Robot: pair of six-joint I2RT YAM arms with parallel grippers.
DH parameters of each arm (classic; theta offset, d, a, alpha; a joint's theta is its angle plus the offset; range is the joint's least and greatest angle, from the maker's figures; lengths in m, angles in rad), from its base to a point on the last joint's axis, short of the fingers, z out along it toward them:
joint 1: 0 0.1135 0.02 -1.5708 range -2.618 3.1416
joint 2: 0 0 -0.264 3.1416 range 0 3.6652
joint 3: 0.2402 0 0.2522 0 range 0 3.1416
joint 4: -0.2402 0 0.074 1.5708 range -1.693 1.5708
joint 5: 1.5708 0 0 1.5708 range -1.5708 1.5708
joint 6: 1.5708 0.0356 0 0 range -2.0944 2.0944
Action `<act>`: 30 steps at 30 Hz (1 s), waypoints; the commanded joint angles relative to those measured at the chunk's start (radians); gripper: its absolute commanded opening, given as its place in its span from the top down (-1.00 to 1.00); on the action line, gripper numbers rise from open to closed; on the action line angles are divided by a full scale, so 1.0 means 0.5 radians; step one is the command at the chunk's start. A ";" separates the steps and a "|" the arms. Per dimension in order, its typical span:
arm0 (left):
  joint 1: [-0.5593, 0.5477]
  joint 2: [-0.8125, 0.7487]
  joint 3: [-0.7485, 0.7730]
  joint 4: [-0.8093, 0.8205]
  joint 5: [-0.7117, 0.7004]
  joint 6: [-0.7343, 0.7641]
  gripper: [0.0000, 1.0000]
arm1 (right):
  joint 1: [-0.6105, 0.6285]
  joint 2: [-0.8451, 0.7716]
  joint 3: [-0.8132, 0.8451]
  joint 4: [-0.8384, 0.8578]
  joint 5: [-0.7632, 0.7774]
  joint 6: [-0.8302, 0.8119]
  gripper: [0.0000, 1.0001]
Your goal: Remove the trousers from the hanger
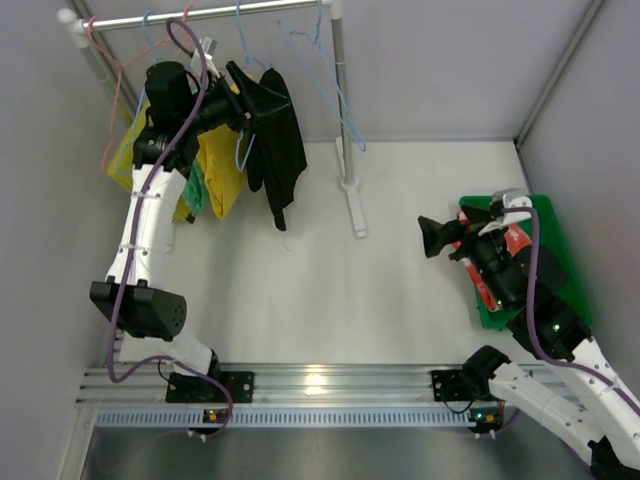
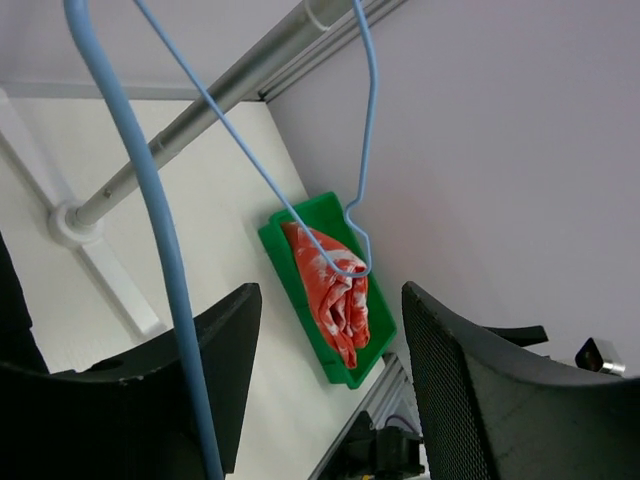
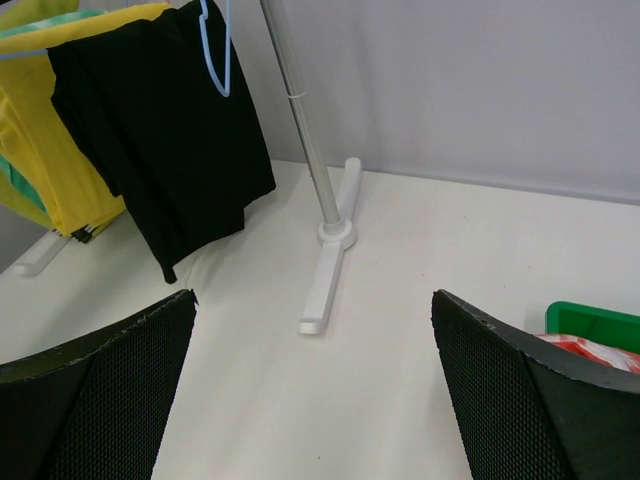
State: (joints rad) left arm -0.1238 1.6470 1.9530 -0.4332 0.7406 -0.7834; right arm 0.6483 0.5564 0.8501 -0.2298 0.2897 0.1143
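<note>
The black trousers (image 1: 282,150) hang from a blue hanger on the rack rail (image 1: 200,14); they also show in the right wrist view (image 3: 170,140). My left gripper (image 1: 254,101) is up at their top edge, partly open, jaws closing. A thick blue hanger wire (image 2: 150,210) runs just in front of its left finger (image 2: 205,385). The red-orange patterned trousers (image 2: 338,292) lie folded in the green tray (image 1: 555,260). My right gripper (image 1: 438,236) hovers beside that tray, open and empty (image 3: 310,400).
Yellow pairs (image 1: 222,170) and a green patterned pair (image 1: 196,192) hang left of the black one. Empty blue hangers (image 1: 322,70) and a pink hanger (image 1: 115,90) hang on the rail. The rack post and white foot (image 1: 352,190) stand mid-table.
</note>
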 commanded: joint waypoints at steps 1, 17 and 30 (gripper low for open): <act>0.021 0.010 0.012 0.305 0.007 -0.206 -0.26 | -0.027 -0.030 -0.007 -0.019 0.006 -0.026 -0.99; 0.088 0.099 -0.037 0.793 0.203 -0.703 0.32 | -0.026 -0.054 -0.034 -0.001 -0.006 -0.038 -0.99; 0.103 0.010 0.039 0.545 0.243 -0.284 -0.82 | -0.026 -0.051 -0.028 -0.007 -0.018 -0.044 -0.99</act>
State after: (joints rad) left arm -0.0814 1.7069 1.9148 -0.1051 0.8509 -1.0489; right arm 0.6468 0.5385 0.8310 -0.2329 0.2859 0.1043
